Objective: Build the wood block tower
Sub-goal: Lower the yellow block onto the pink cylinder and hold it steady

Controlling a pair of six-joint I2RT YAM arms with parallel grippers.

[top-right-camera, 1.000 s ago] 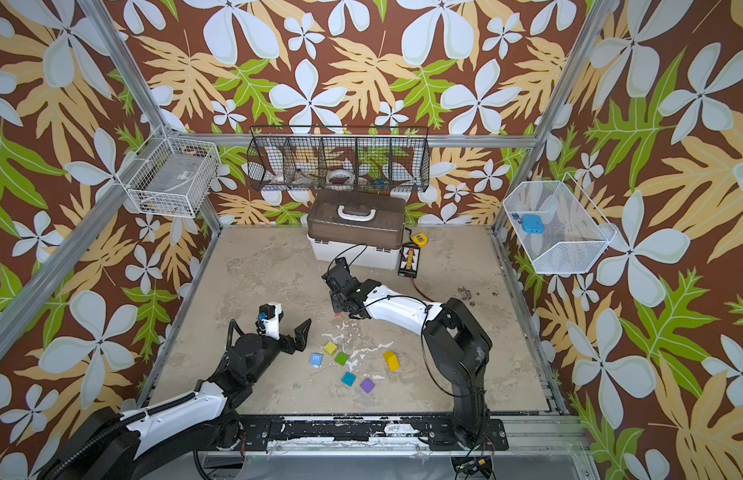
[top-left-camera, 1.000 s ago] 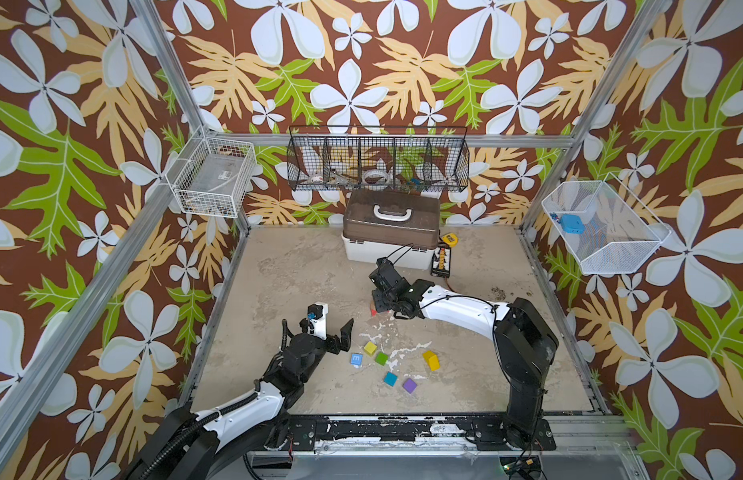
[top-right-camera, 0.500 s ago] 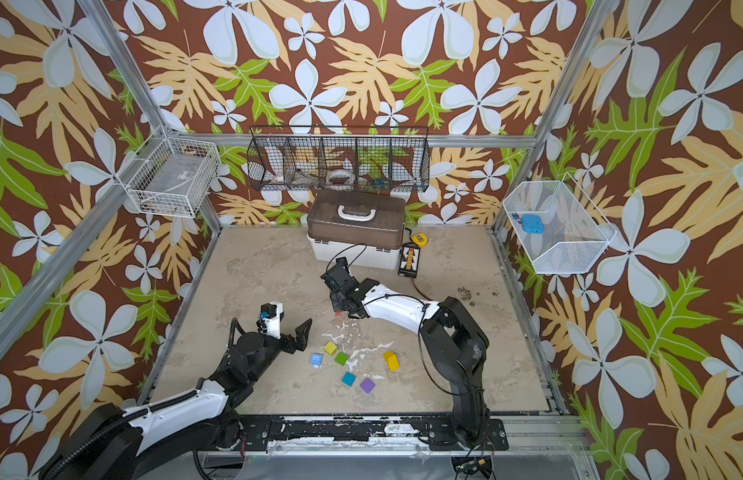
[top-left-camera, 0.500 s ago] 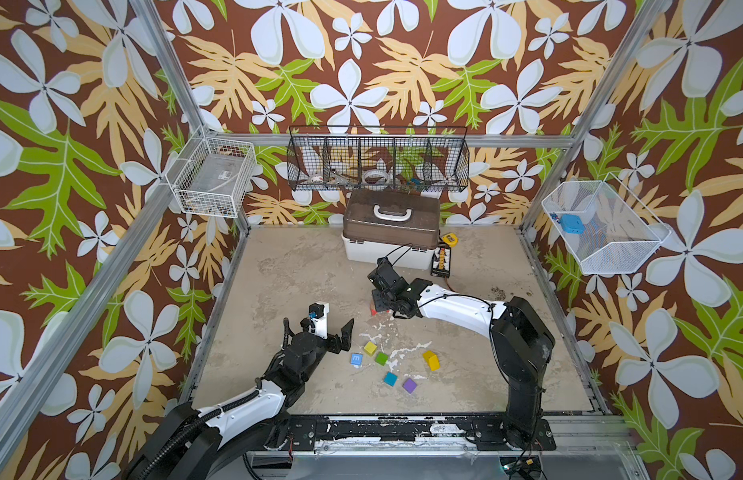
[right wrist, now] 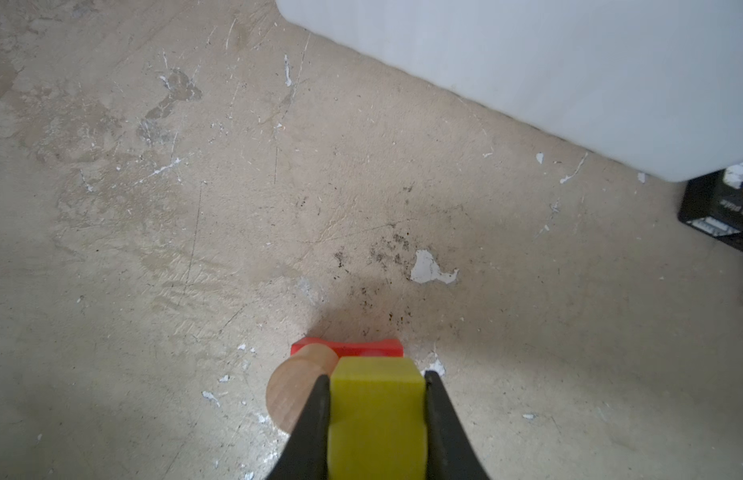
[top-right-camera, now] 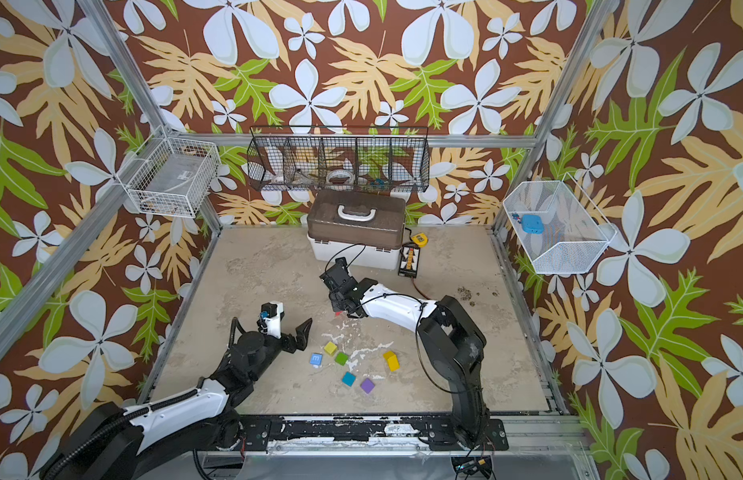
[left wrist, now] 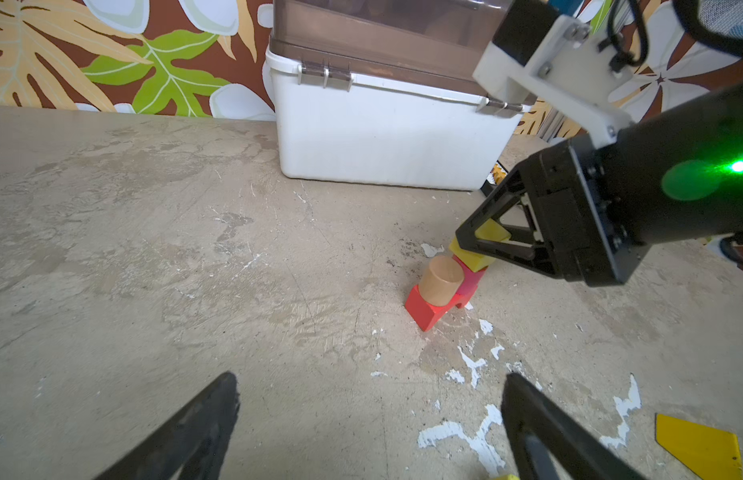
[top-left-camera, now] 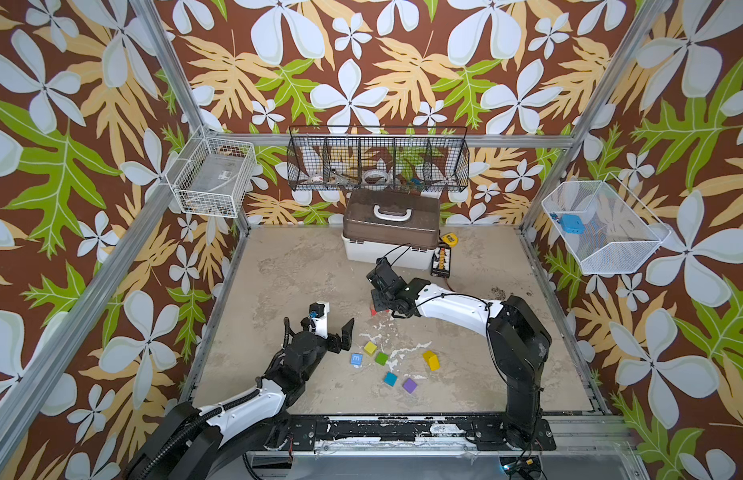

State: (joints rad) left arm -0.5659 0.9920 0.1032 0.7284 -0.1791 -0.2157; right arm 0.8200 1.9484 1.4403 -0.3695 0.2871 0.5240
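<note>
My right gripper (right wrist: 376,382) is shut on a yellow block (right wrist: 376,407). It holds the block low over a red arch piece (left wrist: 424,309) that carries a tan cylinder (left wrist: 440,280) and a pink cylinder (left wrist: 471,278). The yellow block (left wrist: 486,237) sits tilted right at the pink cylinder's top; whether they touch I cannot tell. My left gripper (left wrist: 372,382) hangs open and empty over bare floor, left of the loose cubes: yellow (top-left-camera: 370,348), blue (top-left-camera: 356,359), green (top-left-camera: 381,358), teal (top-left-camera: 390,378) and purple (top-left-camera: 410,385). A yellow angular piece (top-left-camera: 430,360) lies to their right.
A white box with a brown lid (top-left-camera: 390,232) stands at the back, just behind the red piece. Next to it lie a black charger (top-left-camera: 440,259) and a yellow tape measure (top-left-camera: 449,239). Wire baskets hang on the walls.
</note>
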